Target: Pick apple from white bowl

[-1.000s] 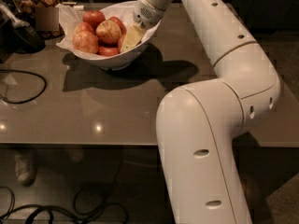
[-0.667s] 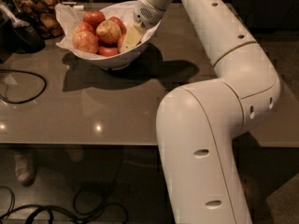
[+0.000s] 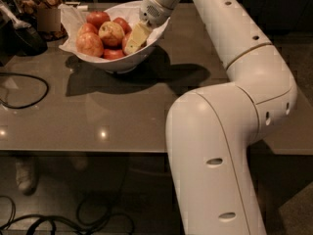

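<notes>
The white bowl (image 3: 113, 62) stands at the back left of the grey table and holds several apples. A red-orange apple with a yellowish blush (image 3: 89, 44) lies at the bowl's front left. A paler yellowish apple (image 3: 111, 32) sits in the middle and a deep-red apple (image 3: 98, 18) at the back. My gripper (image 3: 135, 37) reaches down from the right into the right side of the bowl. It is right beside the paler apple and partly hides another red apple (image 3: 124, 39).
My white arm fills the right half of the view and overhangs the table's front edge. A dark appliance (image 3: 22, 33) and a snack jar (image 3: 41, 9) stand left of the bowl. A black cable (image 3: 29, 89) loops on the table (image 3: 98, 121) at left. More cables lie on the floor.
The gripper is in almost the same place. The paler apple has shifted slightly left; the bowl has not moved.
</notes>
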Robot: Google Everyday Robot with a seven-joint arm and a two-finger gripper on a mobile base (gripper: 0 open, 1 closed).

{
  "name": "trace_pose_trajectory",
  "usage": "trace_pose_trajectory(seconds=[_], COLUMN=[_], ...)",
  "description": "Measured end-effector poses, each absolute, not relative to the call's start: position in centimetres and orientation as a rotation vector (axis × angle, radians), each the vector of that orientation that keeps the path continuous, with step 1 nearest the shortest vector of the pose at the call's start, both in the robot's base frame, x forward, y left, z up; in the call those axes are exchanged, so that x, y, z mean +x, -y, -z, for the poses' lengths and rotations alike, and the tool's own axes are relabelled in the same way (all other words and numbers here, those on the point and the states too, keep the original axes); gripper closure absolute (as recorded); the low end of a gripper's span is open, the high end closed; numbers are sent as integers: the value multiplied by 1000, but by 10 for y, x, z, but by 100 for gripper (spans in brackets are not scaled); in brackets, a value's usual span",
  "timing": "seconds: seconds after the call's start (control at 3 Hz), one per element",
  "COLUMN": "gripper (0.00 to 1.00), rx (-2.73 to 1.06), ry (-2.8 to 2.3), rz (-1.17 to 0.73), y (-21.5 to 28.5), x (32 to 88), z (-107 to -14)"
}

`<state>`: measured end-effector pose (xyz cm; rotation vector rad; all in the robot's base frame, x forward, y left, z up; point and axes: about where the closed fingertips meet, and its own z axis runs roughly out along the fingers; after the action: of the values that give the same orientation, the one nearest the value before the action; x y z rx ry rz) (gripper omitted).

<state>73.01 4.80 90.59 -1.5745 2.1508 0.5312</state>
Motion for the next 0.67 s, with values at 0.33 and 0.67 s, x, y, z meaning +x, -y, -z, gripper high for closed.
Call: trace_pose_trajectory(seconds=[0.33, 0.67], gripper=[100, 100], rx=[-1528, -1515], ry=[-2145, -2138], rz=[-538, -519], y=[-44, -44], x=[729, 723], z=[-919, -937])
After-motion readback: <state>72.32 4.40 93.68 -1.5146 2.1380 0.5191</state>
